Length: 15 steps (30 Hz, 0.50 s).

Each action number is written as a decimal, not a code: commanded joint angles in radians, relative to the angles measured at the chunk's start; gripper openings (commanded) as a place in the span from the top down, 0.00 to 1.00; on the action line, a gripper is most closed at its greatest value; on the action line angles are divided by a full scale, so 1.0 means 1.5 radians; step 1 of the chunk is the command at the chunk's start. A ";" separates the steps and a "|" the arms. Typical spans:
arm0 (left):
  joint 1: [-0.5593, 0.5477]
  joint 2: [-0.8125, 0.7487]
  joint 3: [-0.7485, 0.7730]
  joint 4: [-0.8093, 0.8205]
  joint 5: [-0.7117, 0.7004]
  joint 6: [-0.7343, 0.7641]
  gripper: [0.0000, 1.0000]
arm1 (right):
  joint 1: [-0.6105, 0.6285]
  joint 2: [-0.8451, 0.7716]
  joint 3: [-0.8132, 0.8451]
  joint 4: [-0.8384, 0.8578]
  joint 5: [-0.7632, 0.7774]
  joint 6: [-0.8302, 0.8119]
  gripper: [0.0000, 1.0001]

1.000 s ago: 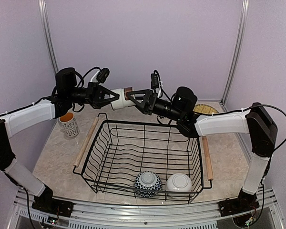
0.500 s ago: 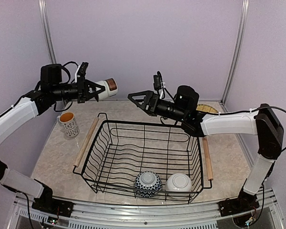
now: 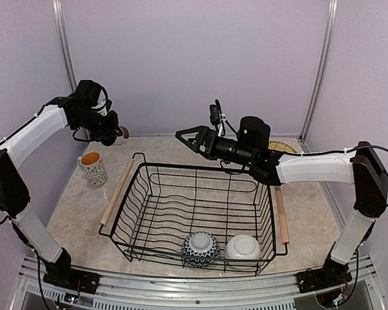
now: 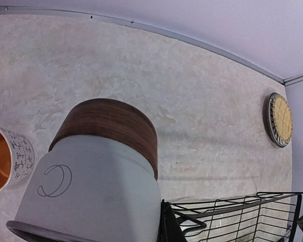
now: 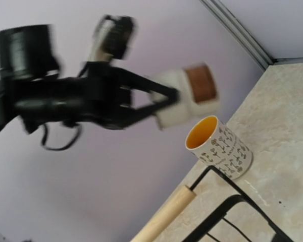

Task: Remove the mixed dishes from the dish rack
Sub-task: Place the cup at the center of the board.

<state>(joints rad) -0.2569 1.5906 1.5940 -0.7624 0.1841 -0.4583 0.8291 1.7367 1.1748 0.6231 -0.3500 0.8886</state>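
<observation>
Aloft, your left gripper point(image 3: 114, 132) clamps the white cup with brown band point(image 4: 101, 171); your right gripper point(image 3: 187, 139) gapes wide beyond the dish rack point(image 3: 181, 167).

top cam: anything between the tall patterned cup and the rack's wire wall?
Only the left wooden handle, which runs between the tall patterned cup and the wires of the dish rack. The top external view shows it.

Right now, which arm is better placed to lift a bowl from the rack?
Probably right: the right tool is open and empty near the black wire rack; the left tool holds the white cup with brown band.
</observation>
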 commanded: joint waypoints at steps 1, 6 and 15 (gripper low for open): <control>0.005 0.088 0.062 -0.148 -0.046 0.043 1.00 | 0.002 -0.034 -0.015 -0.030 0.018 -0.021 0.00; 0.005 0.183 0.110 -0.219 -0.066 0.070 1.00 | 0.003 -0.048 -0.026 -0.042 0.030 -0.034 0.00; -0.003 0.281 0.141 -0.277 -0.094 0.097 1.00 | 0.003 -0.066 -0.038 -0.057 0.039 -0.045 0.00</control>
<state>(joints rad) -0.2543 1.9663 1.7630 -1.1076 0.0650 -0.3511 0.8291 1.6791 1.1358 0.5655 -0.3069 0.8444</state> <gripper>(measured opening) 0.034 0.997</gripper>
